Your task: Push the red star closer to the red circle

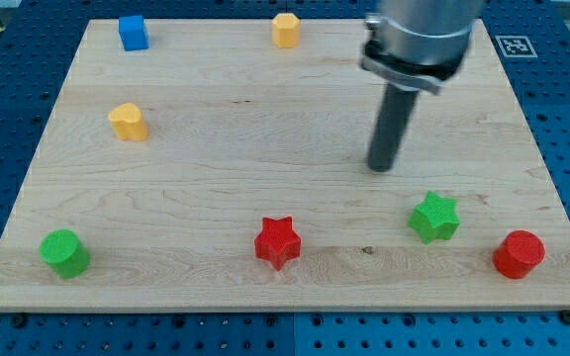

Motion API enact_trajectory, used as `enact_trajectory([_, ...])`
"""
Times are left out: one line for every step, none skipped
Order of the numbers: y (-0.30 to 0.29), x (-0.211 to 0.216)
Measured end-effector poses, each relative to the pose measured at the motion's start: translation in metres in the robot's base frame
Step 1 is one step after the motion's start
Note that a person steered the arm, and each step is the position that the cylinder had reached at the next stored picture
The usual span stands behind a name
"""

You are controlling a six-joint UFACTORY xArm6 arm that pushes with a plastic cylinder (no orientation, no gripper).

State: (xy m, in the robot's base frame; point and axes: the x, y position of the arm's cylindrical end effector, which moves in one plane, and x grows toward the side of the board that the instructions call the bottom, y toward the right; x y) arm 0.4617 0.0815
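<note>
The red star lies near the board's bottom edge, at the middle. The red circle stands at the bottom right corner. The green star lies between them, nearer the red circle. My tip rests on the board above and to the left of the green star, and well up and to the right of the red star. It touches no block.
A green circle stands at the bottom left. A yellow heart-like block sits at the left. A blue cube and a yellow hexagon lie along the top edge. The wooden board lies on a blue pegboard table.
</note>
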Motion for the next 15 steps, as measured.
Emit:
enact_trajectory([-0.075,0.0])
enact_trajectory([-0.147,0.005])
enact_trajectory([-0.196,0.027])
enact_trajectory([-0.198,0.065])
enact_trajectory([-0.177,0.088])
enact_trajectory([-0.177,0.089])
enact_trajectory([-0.158,0.107])
enact_trajectory([-0.122,0.111])
enact_trajectory([-0.086,0.111])
enact_trajectory([-0.047,0.111])
enact_trajectory([-0.007,0.111])
enact_trajectory([0.031,0.111])
enact_trajectory([0.062,0.111])
enact_trajectory([0.069,0.113])
enact_trajectory([0.068,0.114])
